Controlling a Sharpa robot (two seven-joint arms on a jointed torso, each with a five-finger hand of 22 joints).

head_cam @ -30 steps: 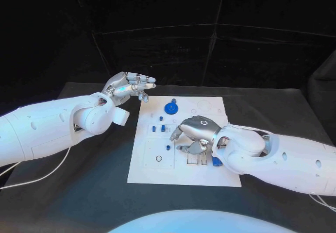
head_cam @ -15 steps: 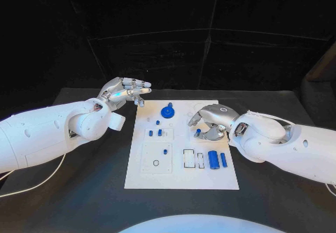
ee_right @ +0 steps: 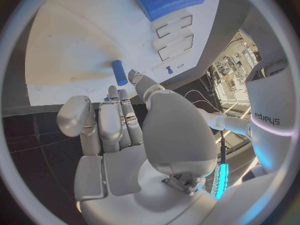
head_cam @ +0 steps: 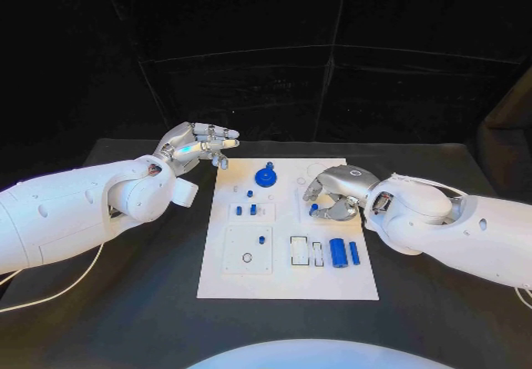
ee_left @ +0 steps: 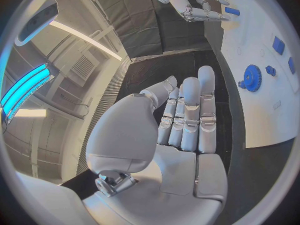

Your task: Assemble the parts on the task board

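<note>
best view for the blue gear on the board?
Head view: the gear sits whole and unblocked near the board's far end, with its place among the other parts clear. The left wrist view shows it too, bent near the rim. I can't make it out in the right wrist view.

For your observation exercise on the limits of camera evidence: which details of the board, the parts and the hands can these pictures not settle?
- Head view: the right hand covers the white board beneath it; whether the small blue piece is pinched or only touched is unclear.
- Head view: the tiny blue pieces are too small to tell their shapes.
- Left wrist view: the blue gear is bent by the fisheye; the left hand hides the table under it.
</note>
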